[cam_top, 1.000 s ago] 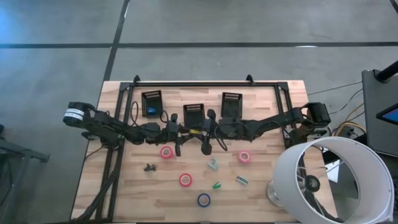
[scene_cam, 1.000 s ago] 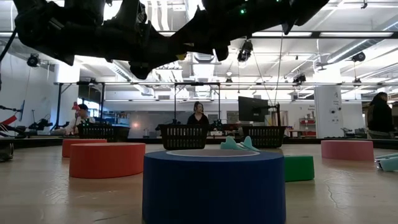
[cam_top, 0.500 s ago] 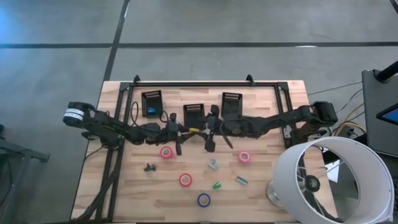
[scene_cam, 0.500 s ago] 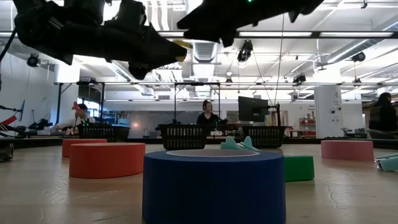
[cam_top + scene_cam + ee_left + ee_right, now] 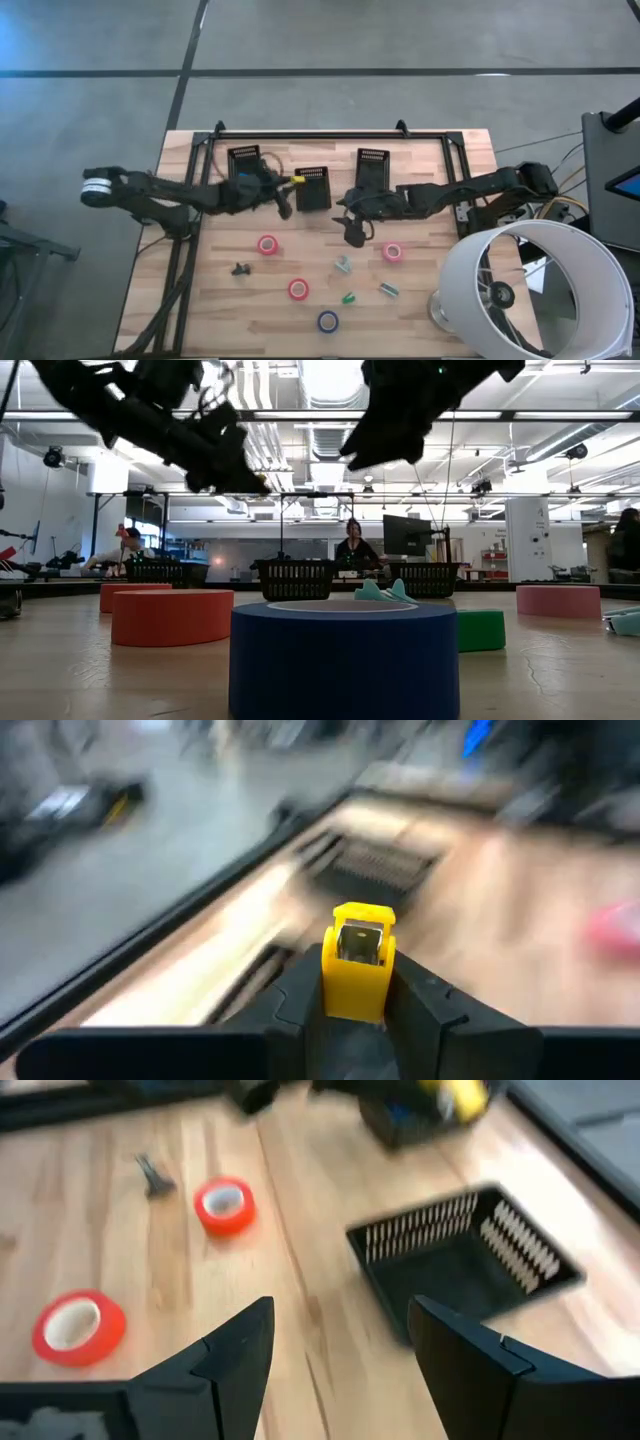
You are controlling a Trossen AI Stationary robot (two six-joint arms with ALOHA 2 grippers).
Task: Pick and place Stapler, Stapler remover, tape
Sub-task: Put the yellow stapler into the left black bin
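Observation:
A small yellow stapler sits in my left gripper, which hovers above the table beside the middle black basket. My right gripper hangs open over bare wood near the table's middle, holding nothing. Tape rolls lie flat on the table: two red ones, a pink one and a dark blue one. A small dark staple remover lies at the near left. My left gripper pinches the yellow stapler's rear part by its two sides between its two fingers. The stapler points forward along the fingers, its metal front end sticking out past them. It is lifted clear of the table.
Three black baskets stand along the far side: left, middle, and right. Small green and grey pieces lie near the front. A big white lamp shade covers the near right corner. People stand in the room behind.
My left gripper has swung from the table's middle toward the far left, carrying the yellow stapler and tipping closer to level. My right gripper has pulled away from the stapler toward the right.

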